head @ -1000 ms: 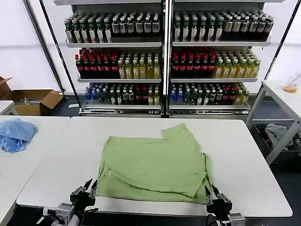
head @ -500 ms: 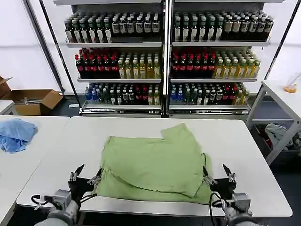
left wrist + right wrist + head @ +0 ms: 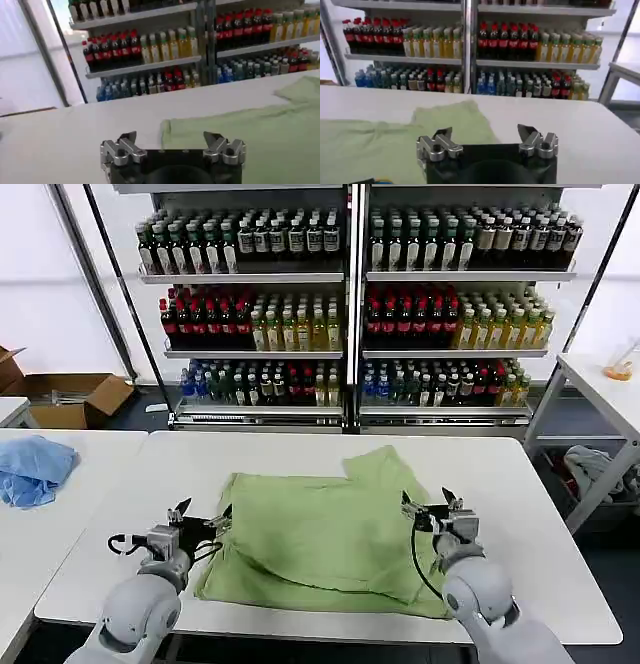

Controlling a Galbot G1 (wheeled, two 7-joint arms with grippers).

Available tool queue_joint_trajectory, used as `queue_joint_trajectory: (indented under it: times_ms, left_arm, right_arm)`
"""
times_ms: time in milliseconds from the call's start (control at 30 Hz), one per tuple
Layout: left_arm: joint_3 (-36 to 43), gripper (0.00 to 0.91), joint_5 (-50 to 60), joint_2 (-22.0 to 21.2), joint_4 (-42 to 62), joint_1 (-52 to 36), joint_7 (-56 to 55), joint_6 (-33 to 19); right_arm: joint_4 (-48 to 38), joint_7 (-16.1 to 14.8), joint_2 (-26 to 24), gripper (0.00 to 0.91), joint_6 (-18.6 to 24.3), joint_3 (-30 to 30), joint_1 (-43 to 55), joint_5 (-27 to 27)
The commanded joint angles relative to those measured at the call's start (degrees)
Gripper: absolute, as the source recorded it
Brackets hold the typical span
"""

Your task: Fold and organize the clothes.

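Note:
The clothes are one light green T-shirt (image 3: 330,529), folded and lying flat on the white table (image 3: 545,484); no print shows on it. My left gripper (image 3: 205,512) hovers open at the shirt's left edge with nothing between its fingers. My right gripper (image 3: 427,499) is open at the shirt's right edge, just over the fabric. In the left wrist view the open left gripper (image 3: 170,137) faces the T-shirt (image 3: 250,125), whose corner lies ahead of it. In the right wrist view the open right gripper (image 3: 485,131) sits over the T-shirt (image 3: 385,145).
A light blue cloth (image 3: 35,467) lies on the neighbouring table at the left. Shelves of bottles (image 3: 350,314) stand behind the table. A cardboard box (image 3: 75,396) sits on the floor at the far left. A side table (image 3: 600,379) with a basket of garments (image 3: 590,469) stands at the right.
Both grippers have left the table's front edge and moved forward to the shirt's left and right sides. The shirt has stayed in place.

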Motion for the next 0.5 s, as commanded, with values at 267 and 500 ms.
queue_joint_trajectory:
  times_ms: [267, 500]
  left_arm:
    - [8.29, 0.907, -0.76, -3.21, 19.59, -15.8, -0.25, 0.51]
    - [9.8, 0.907, -0.42, -4.86, 25.02, -19.66, -0.16, 0.45]
  right_arm:
    - [-19.9, -1.15, 3.01, 0.907, -0.82, -5.25, 13.74, 1.44]
    - [-27.32, -3.67, 6.45, 0.907, 0.36, -8.35, 20.9, 0.36]
